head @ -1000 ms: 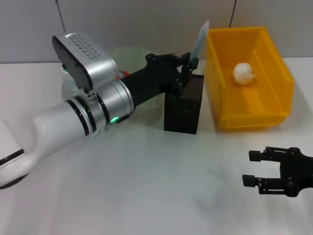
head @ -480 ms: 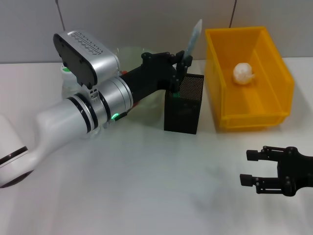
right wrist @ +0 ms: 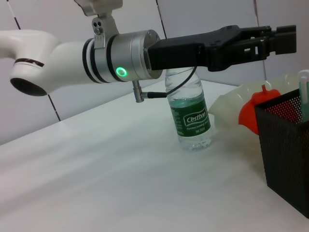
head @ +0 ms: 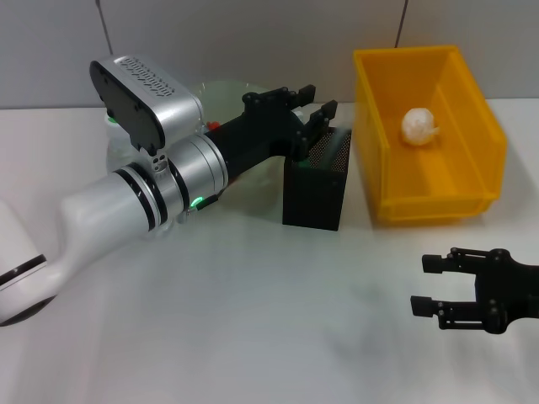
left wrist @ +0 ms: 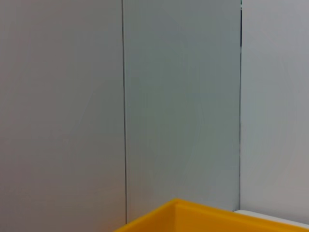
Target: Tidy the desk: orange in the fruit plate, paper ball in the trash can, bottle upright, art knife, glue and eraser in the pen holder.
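Two end effectors show: my left end effector (head: 313,108) hovers with fingers spread and empty over the black mesh pen holder (head: 318,187); my right end effector (head: 431,286) rests open and empty, low over the table (head: 253,320). Beside the holder, the paper ball (head: 418,124) lies in the yellow trash can (head: 438,181). Behind the arm, the bottle (right wrist: 190,116) stands upright near the orange (right wrist: 255,104).

- The left claw (head: 310,103) and its arm block the pen holder (head: 317,187) from above at upper centre.
- Bare bench (head: 253,320) fills the lower frame, beside the right claw (head: 431,286).
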Controlling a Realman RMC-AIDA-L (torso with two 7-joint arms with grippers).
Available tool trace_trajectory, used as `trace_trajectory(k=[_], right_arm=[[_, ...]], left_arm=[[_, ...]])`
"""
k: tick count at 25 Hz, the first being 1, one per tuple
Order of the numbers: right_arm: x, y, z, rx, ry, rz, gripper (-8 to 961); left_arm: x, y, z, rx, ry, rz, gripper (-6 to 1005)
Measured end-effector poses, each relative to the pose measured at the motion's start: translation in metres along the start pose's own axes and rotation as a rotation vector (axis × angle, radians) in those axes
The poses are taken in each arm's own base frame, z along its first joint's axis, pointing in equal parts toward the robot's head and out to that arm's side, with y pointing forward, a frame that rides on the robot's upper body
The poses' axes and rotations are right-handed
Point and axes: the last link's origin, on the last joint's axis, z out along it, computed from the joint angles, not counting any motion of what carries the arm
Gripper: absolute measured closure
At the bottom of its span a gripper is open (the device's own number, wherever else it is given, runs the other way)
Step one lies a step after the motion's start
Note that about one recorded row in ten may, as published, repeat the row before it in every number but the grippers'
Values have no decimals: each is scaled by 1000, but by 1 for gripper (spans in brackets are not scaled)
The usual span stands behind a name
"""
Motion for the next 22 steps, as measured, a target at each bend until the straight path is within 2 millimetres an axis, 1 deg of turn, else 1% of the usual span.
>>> trace_trajectory(k=[4, 7, 12, 13, 17, 18, 21, 22], right_arm=[[0, -1, 1, 2, 0, 0, 185], [0, 0, 2, 1, -1, 0, 185], [0, 0, 3, 0, -2, 0, 185], [0, 0, 3, 1, -3, -2, 185], [-2, 0, 2, 3, -13, -7, 185], [-4, 0, 1, 3, -17, -11, 185], [-7, 0, 2, 1, -23, -23, 185], [-7, 0, 2, -1, -24, -25, 185]], left_arm=[[1, 1, 0, -4, 9, -10, 731], [3, 3, -2, -11, 25, -41, 497], [6, 3, -8, -12, 82, -143, 287], [7, 5, -11, -26, 99, -152, 270], [13, 16, -34, -131, 206, -199, 204], [14, 18, -44, -168, 232, -214, 187], [15, 19, -72, -280, 253, -242, 187], [14, 18, -86, -330, 239, -253, 187]])
